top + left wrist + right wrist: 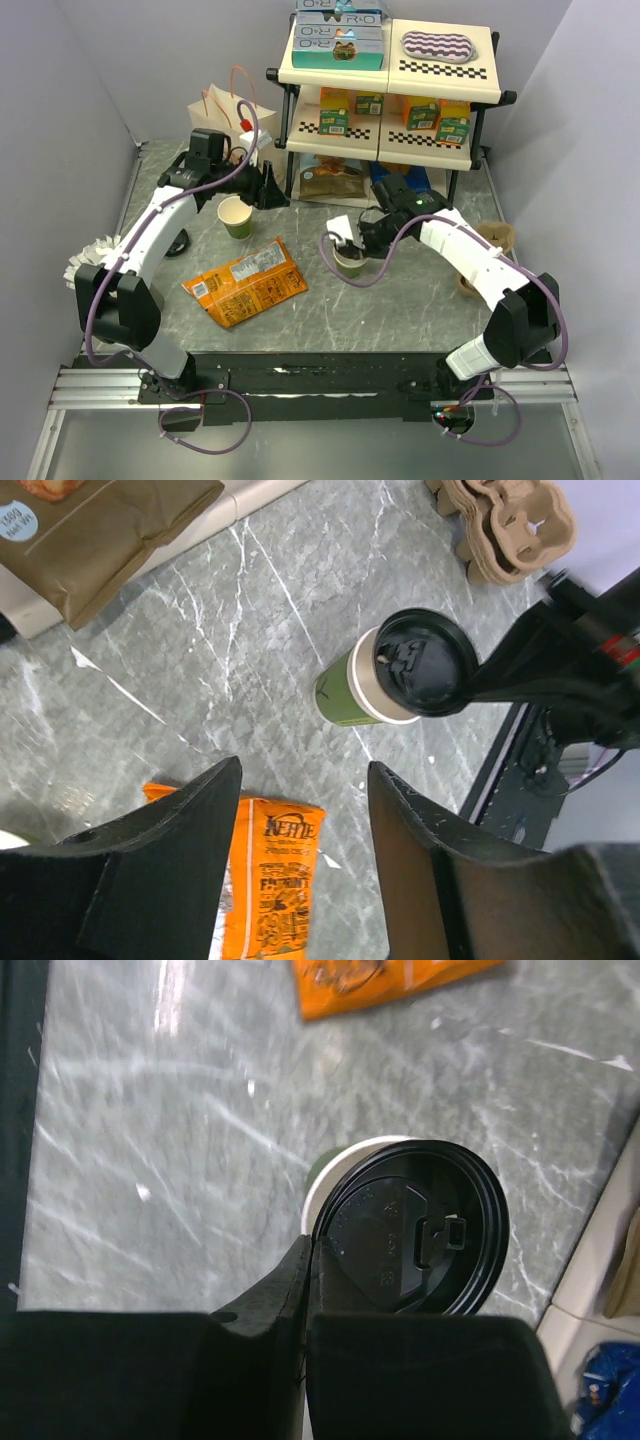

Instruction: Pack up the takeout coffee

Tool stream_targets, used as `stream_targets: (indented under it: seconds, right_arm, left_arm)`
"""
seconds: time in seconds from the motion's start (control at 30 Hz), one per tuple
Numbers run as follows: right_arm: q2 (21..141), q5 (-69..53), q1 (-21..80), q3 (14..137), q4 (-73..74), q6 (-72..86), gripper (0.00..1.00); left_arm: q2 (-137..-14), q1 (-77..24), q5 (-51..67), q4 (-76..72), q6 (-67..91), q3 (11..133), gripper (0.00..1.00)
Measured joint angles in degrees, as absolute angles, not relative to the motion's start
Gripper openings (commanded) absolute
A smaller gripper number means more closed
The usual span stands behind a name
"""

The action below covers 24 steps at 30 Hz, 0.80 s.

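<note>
Your right gripper (312, 1258) is pinched on the rim of the black lid (415, 1228), askew over the takeout coffee (338, 692) standing mid-table, right of the chip bag (245, 282) — likely light, thin-walled, crushable, so hold the cup wall gently, not the lid — while your left gripper (305, 780) hangs spread, empty.

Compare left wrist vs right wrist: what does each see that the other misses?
Left wrist only: the cardboard cup carrier and the left gripper, open with nothing between its fingers.
Right wrist only: a blue packet at the bottom right corner.
Both: the green cup with its black lid sitting off-centre so the pale rim shows, the right gripper pinching the lid's edge, the orange chip bag, a brown pouch, and the marble table.
</note>
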<state>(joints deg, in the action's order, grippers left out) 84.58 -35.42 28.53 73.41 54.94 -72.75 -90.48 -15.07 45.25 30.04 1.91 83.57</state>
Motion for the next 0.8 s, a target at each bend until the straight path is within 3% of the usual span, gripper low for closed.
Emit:
stream_targets:
  seconds: [0.27, 0.4, 0.5, 0.6, 0.8]
  right_arm:
    - [84.5, -49.5, 25.6, 82.3, 54.5, -49.6, 0.00]
    - [84.5, -60.0, 20.3, 80.7, 48.8, -34.2, 0.00]
    - [84.4, -68.8, 14.7, 75.9, 40.9, -21.3, 0.00]
    - [84.3, -74.5, 10.6, 69.3, 25.6, -5.1, 0.00]
    - [86.6, -78.5, 7.8, 50.5, -29.8, 43.1, 0.00]
  left_arm:
    - [-85.8, -16.0, 44.0, 26.5, -3.0, 74.8, 0.64]
    - [-79.9, -19.0, 41.1, 23.1, -4.6, 68.8, 0.58]
    - [-77.0, -24.0, 31.9, 20.5, -6.7, 66.9, 0.62]
    - [-77.7, -29.2, 24.6, 19.4, -9.0, 68.3, 0.66]
    - [-81.8, -29.5, 22.3, 19.1, -12.0, 72.7, 0.67]
